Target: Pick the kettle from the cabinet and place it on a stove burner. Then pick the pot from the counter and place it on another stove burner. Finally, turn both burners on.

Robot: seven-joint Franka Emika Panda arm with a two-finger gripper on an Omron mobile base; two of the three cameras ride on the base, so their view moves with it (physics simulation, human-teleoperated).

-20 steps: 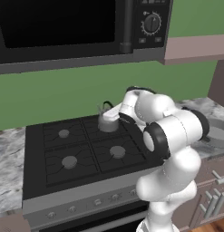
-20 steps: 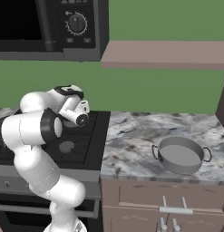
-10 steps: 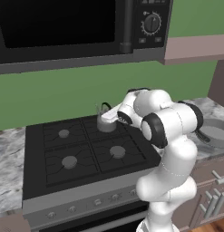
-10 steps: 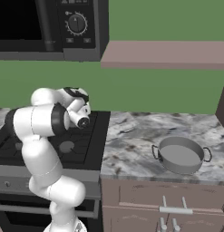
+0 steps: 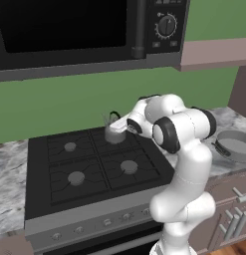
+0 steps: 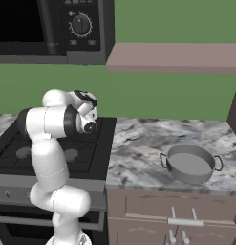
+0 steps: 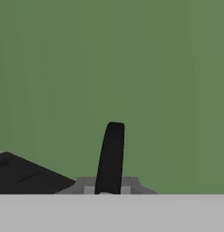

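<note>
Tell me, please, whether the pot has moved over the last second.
No. In the right base view the pot sits at the same spot on the counter, near its front edge.

The kettle [image 5: 114, 132] is held in the gripper just above the far right burner, so that place is taken — the three other burners [image 5: 76, 177] are bare. Above the cooktop the microwave [image 5: 84, 35] hangs low and closes the space from the top. On the right, the counter [image 6: 138, 148] is free up to the pot [image 6: 190, 163] — the cabinet [image 6: 177, 57] hangs above it.
</note>
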